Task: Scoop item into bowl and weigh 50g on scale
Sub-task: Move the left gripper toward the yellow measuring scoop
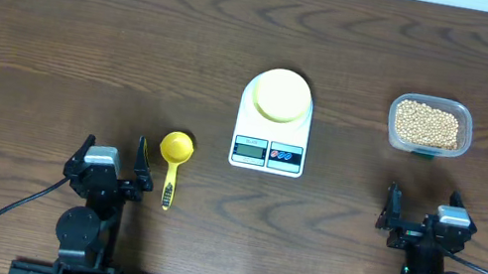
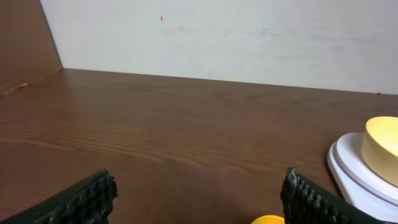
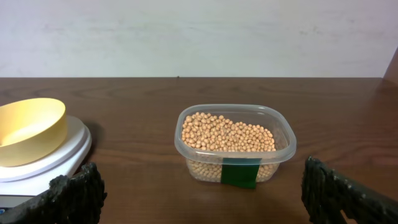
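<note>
The tan beans [image 1: 427, 125] [image 3: 227, 133] fill a clear plastic tub [image 1: 430, 127] [image 3: 235, 142] at the back right. A pale yellow bowl [image 1: 282, 94] [image 3: 28, 127] [image 2: 383, 147] stands empty on the white scale [image 1: 273, 122] [image 3: 46, 160] [image 2: 354, 171] at mid-table. A yellow scoop [image 1: 173, 165] lies left of the scale, and its top [image 2: 268, 219] peeks in at the left wrist view's bottom edge. My left gripper [image 1: 112, 162] [image 2: 199, 199] is open near the front edge, just left of the scoop. Open as well, my right gripper [image 1: 421, 211] [image 3: 202, 190] sits in front of the tub.
The brown wooden table [image 1: 88, 49] runs back to a pale wall [image 2: 217, 37]. A green tape patch [image 3: 240, 172] marks the tub's near side. Cables trail from both grippers at the front edge.
</note>
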Robot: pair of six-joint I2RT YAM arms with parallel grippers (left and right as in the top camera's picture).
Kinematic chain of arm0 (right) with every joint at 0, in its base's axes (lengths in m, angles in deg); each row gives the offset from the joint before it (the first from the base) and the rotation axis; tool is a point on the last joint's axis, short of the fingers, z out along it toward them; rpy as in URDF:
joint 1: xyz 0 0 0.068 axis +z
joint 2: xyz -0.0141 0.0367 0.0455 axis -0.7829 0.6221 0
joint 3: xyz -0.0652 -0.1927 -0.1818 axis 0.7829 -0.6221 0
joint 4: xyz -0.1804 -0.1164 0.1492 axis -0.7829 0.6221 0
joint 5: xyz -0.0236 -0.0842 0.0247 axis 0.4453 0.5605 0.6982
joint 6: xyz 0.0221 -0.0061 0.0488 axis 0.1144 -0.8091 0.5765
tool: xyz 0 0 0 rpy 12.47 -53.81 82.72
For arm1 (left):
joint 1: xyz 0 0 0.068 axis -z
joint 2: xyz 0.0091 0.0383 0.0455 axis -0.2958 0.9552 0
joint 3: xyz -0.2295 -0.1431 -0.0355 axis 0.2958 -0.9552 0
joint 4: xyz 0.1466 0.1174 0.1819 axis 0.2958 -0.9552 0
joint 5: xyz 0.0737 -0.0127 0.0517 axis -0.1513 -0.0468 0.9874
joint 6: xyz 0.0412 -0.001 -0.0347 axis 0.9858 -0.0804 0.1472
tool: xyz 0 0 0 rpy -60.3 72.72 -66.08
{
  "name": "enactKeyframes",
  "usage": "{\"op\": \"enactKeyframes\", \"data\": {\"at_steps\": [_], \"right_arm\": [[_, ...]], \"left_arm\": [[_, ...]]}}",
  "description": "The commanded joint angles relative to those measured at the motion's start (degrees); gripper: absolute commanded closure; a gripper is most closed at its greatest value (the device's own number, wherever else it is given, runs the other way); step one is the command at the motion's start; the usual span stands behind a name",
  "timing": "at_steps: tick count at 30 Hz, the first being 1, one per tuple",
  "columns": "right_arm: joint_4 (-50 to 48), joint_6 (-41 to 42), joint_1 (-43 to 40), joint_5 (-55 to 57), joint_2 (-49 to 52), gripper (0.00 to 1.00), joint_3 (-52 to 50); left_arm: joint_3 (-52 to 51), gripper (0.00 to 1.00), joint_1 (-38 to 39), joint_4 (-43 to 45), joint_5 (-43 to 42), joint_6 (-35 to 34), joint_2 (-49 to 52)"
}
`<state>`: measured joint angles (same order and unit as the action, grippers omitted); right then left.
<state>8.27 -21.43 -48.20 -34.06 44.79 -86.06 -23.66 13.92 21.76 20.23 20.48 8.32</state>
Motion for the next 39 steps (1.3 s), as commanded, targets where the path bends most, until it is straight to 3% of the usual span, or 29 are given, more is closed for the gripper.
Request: {"op": "enactKeyframes", "data": {"at_steps": [1, 31, 33, 36, 38, 39], "right_arm": [[0.2, 0.8, -0.4, -0.1, 0.0, 0.01, -0.1], [0.2, 0.8, -0.4, -0.1, 0.0, 0.01, -0.1], [0.2, 0.8, -0.4, -0.1, 0.0, 0.01, -0.1], [0.2, 0.8, -0.4, -0.1, 0.0, 0.01, -0.1], [0.2, 0.8, -0.4, -0.1, 0.0, 0.01, -0.1], [0.2, 0.8, -0.4, -0.1, 0.0, 0.01, -0.1]], "left_arm": [[-0.8, 0.13, -0.2, -2.6, 0.5, 1.0, -0.3], [-0.8, 0.13, -0.2, -2.3, 0.4, 0.6, -0.3], [-0.7, 0.13, -0.2, -2.3, -1.1, -2.3, -0.3], [-0.7, 0.13, -0.2, -1.9, -7.6, -12.1, -0.3], [-0.7, 0.13, -0.2, -1.2, -14.1, -22.9, -0.3], [-0.7, 0.13, -0.2, -0.6, -19.7, -31.7, -0.3]]}}
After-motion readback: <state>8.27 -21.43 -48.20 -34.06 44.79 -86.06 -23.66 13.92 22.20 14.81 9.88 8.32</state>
